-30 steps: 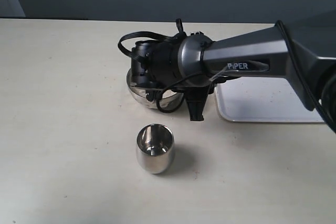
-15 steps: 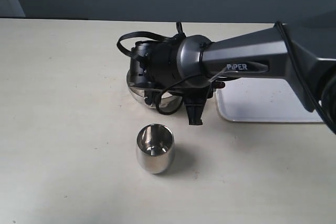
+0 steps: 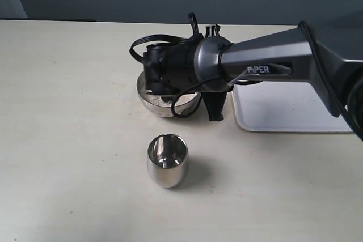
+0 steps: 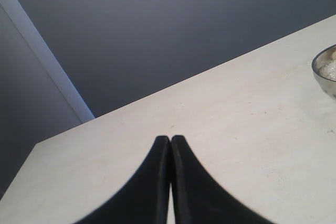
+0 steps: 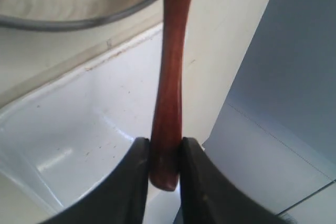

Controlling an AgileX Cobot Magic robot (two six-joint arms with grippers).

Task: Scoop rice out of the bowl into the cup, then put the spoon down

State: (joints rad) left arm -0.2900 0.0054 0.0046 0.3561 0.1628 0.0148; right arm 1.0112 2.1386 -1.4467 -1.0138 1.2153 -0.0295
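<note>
My right arm (image 3: pixel 272 55) reaches left from the right edge; right tool (image 5: pixel 166 150) clamped on the spoon (image 5: pixel 170 72) handle's end; left tool (image 4: pixel 170 142) fingers pressed together.

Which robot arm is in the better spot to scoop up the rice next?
The right. The right end effector grips the spoon by its handle, over the bowl of rice. The left end effector is shut, empty, and away from the bowl.
</note>
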